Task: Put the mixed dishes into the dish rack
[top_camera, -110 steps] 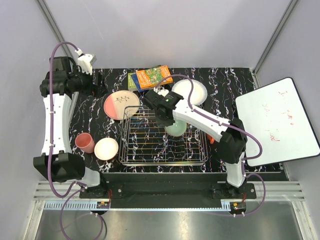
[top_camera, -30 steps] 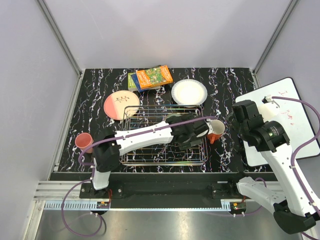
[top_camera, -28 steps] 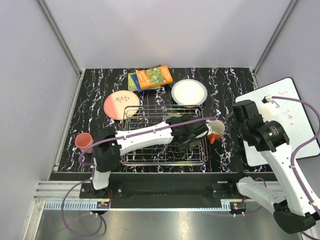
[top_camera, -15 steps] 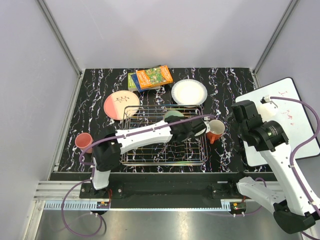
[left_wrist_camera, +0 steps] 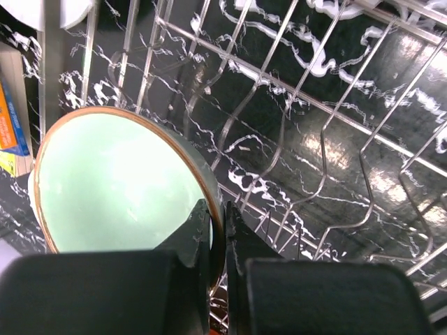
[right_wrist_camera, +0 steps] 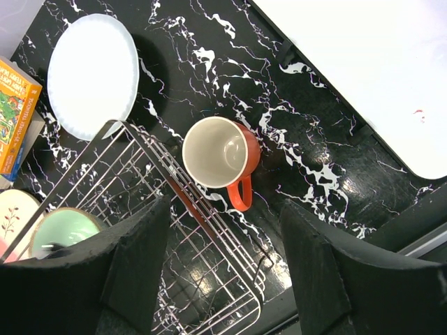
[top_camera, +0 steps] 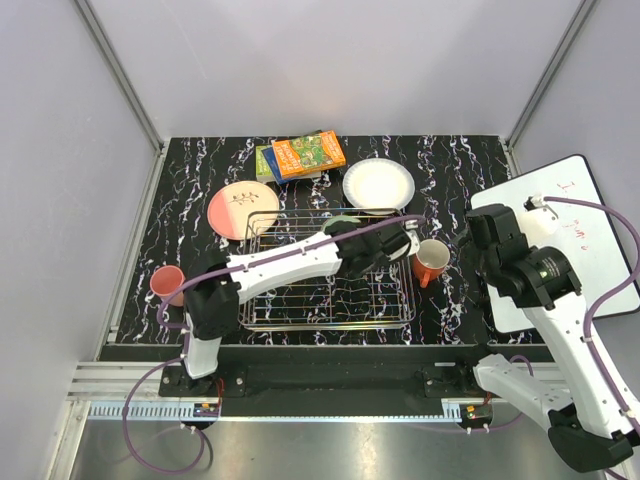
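Observation:
The pale green bowl [left_wrist_camera: 119,181] sits in the dish rack [left_wrist_camera: 328,139], and my left gripper [left_wrist_camera: 218,234] is shut on its brown rim, one finger inside and one outside. From above, that gripper [top_camera: 390,247] is over the rack's [top_camera: 300,300] back right part, with the bowl [top_camera: 343,222] partly hidden under the arm. The orange-red mug [right_wrist_camera: 220,152] stands upright on the table just right of the rack [right_wrist_camera: 181,230]. My right gripper [right_wrist_camera: 230,265] hangs open above it, holding nothing. The white plate [top_camera: 378,184], pink-and-cream plate [top_camera: 243,209] and pink cup [top_camera: 167,283] lie on the table.
Colourful books [top_camera: 305,154] are stacked at the back, behind the rack. A whiteboard [top_camera: 555,240] lies off the table's right edge under the right arm. The left arm stretches diagonally across the rack from the near left.
My left gripper has shut on the green bowl's rim. The right gripper's fingers have opened wider above the mug.

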`<state>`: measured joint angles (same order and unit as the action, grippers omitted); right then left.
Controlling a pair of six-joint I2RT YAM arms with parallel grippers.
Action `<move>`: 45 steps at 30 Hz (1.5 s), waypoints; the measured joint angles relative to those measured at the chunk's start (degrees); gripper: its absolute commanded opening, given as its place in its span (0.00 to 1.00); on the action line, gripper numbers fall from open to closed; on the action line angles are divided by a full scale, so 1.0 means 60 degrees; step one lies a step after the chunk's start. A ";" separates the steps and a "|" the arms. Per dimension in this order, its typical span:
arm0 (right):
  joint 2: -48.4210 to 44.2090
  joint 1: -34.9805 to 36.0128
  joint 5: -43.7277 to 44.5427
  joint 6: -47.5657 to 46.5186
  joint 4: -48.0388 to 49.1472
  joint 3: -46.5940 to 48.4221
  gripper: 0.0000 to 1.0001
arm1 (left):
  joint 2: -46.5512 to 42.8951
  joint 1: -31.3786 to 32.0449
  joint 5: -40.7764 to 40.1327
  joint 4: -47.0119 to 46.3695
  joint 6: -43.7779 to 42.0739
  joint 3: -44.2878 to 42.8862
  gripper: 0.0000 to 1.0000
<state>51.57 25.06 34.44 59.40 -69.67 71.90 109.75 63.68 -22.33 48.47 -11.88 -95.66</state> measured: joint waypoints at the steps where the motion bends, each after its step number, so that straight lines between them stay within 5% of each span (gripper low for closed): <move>1: -0.0029 0.0000 0.0000 -0.0004 0.0015 -0.0033 0.70 | 0.0000 -0.0044 0.0095 0.0120 0.0000 -0.0215 0.00; 6: -0.0178 0.0000 0.0055 -0.0007 0.0146 -0.0459 0.68 | -0.0251 -0.0455 0.1392 0.0390 0.0328 -0.1912 0.00; 13: -0.0645 0.0000 0.0273 -0.0015 0.0273 -0.1268 0.65 | -0.1089 -0.2514 0.6932 -0.0193 0.2594 -0.3249 0.00; 17: -0.1202 0.0000 0.0342 -0.0025 0.0397 -0.1636 0.64 | -0.1086 -0.3738 1.0258 -0.2728 0.5231 -0.1555 0.00; 21: -0.1628 -0.0004 0.0328 0.0007 0.0430 -0.1854 0.61 | -0.0568 -0.4324 1.1806 -0.6043 0.8692 0.0419 0.00; 28: -0.1472 -0.0004 0.0273 0.0044 0.0430 -0.1861 0.61 | 0.0240 -0.4353 1.1908 -0.9810 1.1890 0.1384 0.00; 38: -0.0900 -0.0004 0.0055 0.0076 0.0656 -0.1861 0.61 | 0.0262 -0.4382 1.0225 -0.8881 1.1653 0.2142 0.00; 45: -0.1137 -0.0004 -0.0076 0.0084 0.0718 -0.1861 0.61 | 0.0197 -0.4422 0.9832 -0.9788 1.2404 0.2936 0.00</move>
<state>44.75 25.04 33.98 59.90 -65.36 60.73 110.93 37.15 36.67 -10.26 62.54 -78.04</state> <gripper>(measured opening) 0.611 0.067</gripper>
